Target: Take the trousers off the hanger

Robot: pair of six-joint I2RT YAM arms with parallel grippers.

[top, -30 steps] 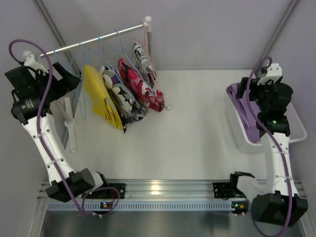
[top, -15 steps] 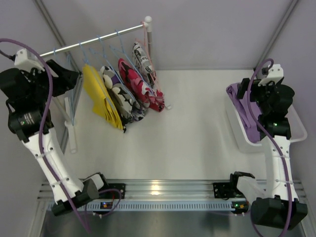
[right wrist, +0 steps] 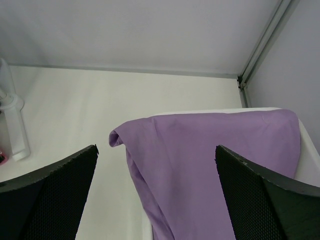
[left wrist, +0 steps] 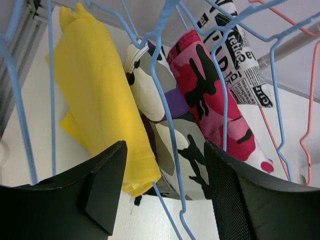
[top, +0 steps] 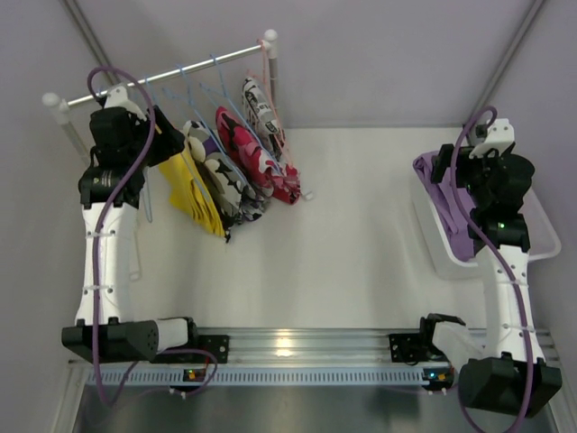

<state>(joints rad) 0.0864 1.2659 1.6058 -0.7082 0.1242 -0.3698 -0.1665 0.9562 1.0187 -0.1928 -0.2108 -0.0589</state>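
Observation:
Several trousers hang on blue and pink wire hangers [left wrist: 159, 75] on a rail [top: 171, 75]: a yellow pair [top: 192, 188] [left wrist: 95, 95], a camouflage pair [top: 227, 183] [left wrist: 165, 132], a pink-red print pair [top: 257, 153] [left wrist: 210, 95] and a black-and-white print pair [top: 260, 102] [left wrist: 235, 55]. My left gripper [top: 169, 144] [left wrist: 165, 192] is open right by the yellow pair, with a blue hanger wire between its fingers. The lilac-purple trousers [top: 446, 206] [right wrist: 210, 165] lie draped over the rim of a white bin [top: 541, 221]. My right gripper [top: 448, 168] [right wrist: 156, 167] is open and empty just above them.
The rail rests on white posts [top: 270, 56] at the back left, and one post's foot [right wrist: 12, 125] shows in the right wrist view. The bin's rim [right wrist: 310, 172] is at the far right. The enclosure walls stand close behind both arms.
My left arm has swung from the far left in to the rack, up against the yellow trousers. My right arm has barely moved; the purple trousers stay on the bin.

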